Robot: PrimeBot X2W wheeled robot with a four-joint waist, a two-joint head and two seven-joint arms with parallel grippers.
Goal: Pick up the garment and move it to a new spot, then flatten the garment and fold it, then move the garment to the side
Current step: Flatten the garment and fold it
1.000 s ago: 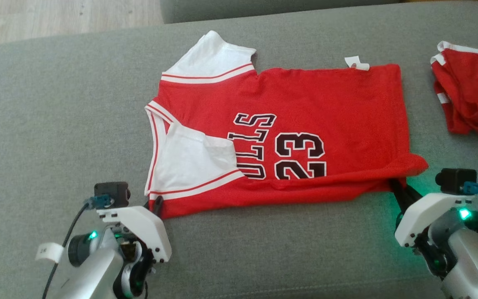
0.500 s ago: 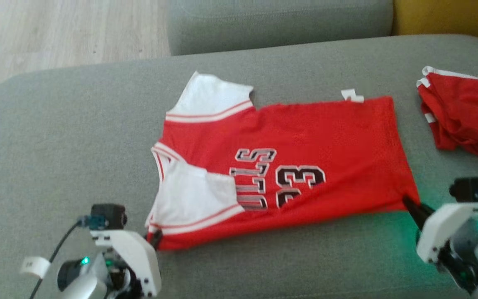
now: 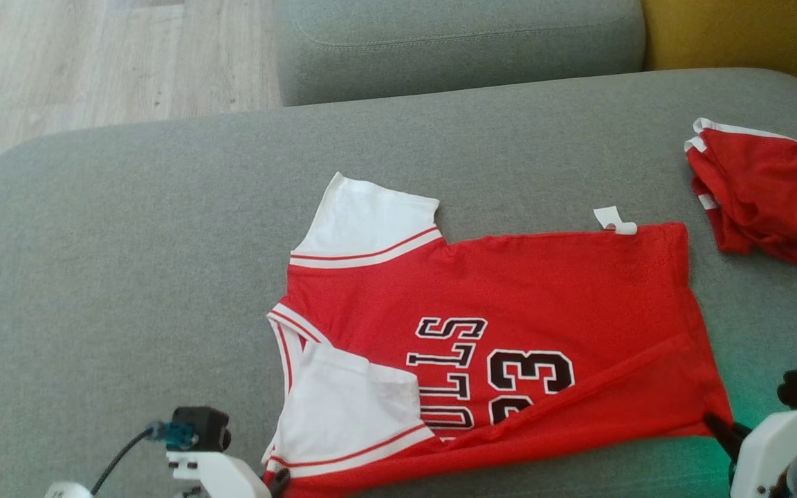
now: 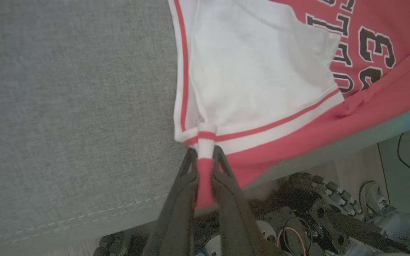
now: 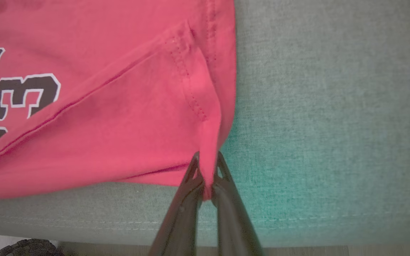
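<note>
A red jersey (image 3: pixel 551 290) with white sleeves and a black "23" lies spread on the grey sofa cushion (image 3: pixel 129 277), collar to the left. My left gripper (image 3: pixel 279 479) is shut on its near shoulder corner; the left wrist view shows the striped red and white fabric (image 4: pixel 205 156) pinched between the fingers (image 4: pixel 182 192). At the lower right my right gripper (image 3: pixel 715 423) is shut on the near hem corner, and the right wrist view shows that red corner (image 5: pixel 208 156) clamped between the fingers (image 5: pixel 190 185). The near edge of the jersey is folded up over the lettering.
A second red garment (image 3: pixel 765 194) with white trim lies crumpled at the far right of the cushion. Another grey cushion (image 3: pixel 461 41) stands behind, with wood floor (image 3: pixel 94 62) to the far left and a yellow thing (image 3: pixel 744 34) at top right.
The camera has shifted, so the whole scene sits lower in the head view. Both grippers have pulled the jersey's near edge toward the cushion's front edge, and the near hem has folded further up.
</note>
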